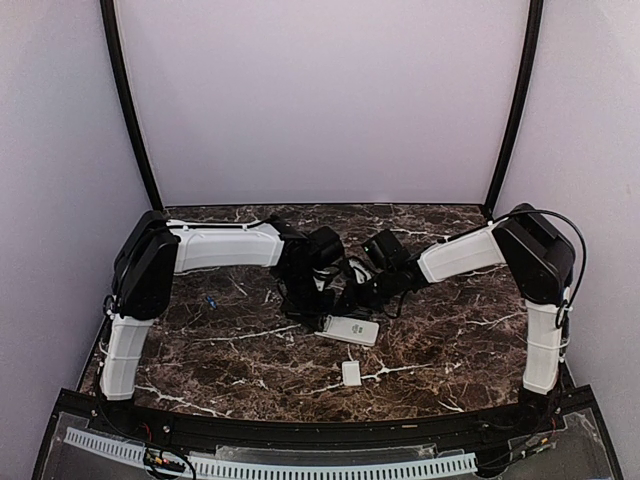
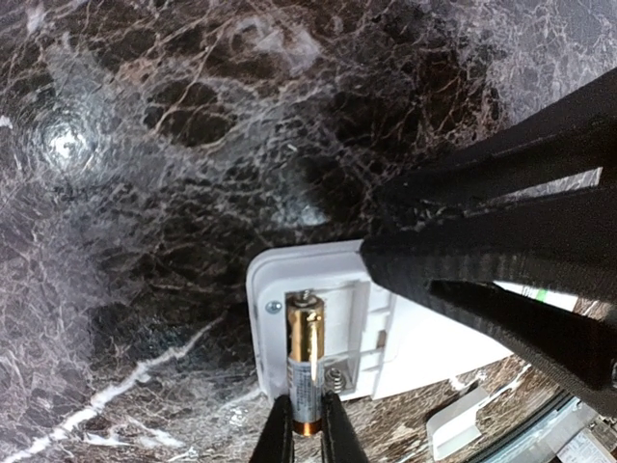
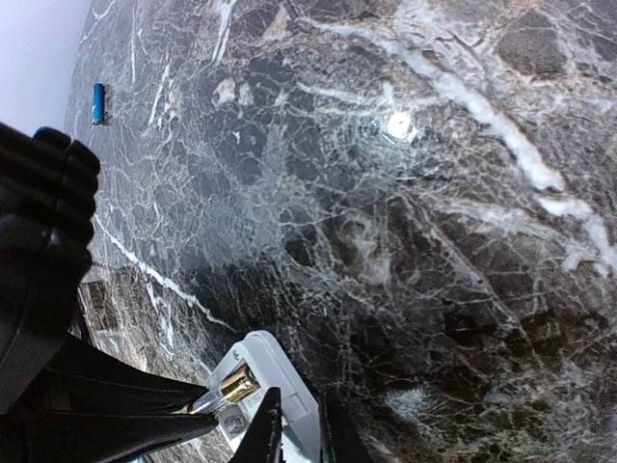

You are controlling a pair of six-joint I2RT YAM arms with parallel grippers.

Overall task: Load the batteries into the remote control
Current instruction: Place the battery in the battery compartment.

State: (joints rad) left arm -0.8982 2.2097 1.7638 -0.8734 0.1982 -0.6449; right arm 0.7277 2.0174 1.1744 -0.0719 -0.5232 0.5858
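The white remote control (image 1: pixel 350 330) lies back side up on the marble, its battery compartment open. In the left wrist view my left gripper (image 2: pixel 307 410) is shut on the tan and silver battery (image 2: pixel 306 357). The battery's far end sits in the left slot of the remote control (image 2: pixel 434 347), against the spring; its near end is still raised between my fingers. My right gripper (image 3: pixel 299 410) is partly open around the remote control's (image 3: pixel 280 371) side wall beside the compartment. The bluish battery (image 3: pixel 97 103) lies loose on the table to the left (image 1: pixel 214 301).
The small flat white cover (image 1: pixel 351 373) lies on the table just in front of the remote, also visible as the cover (image 2: pixel 463 420) in the left wrist view. Both arms meet over the middle of the marble table (image 1: pixel 450 350). White walls surround the table.
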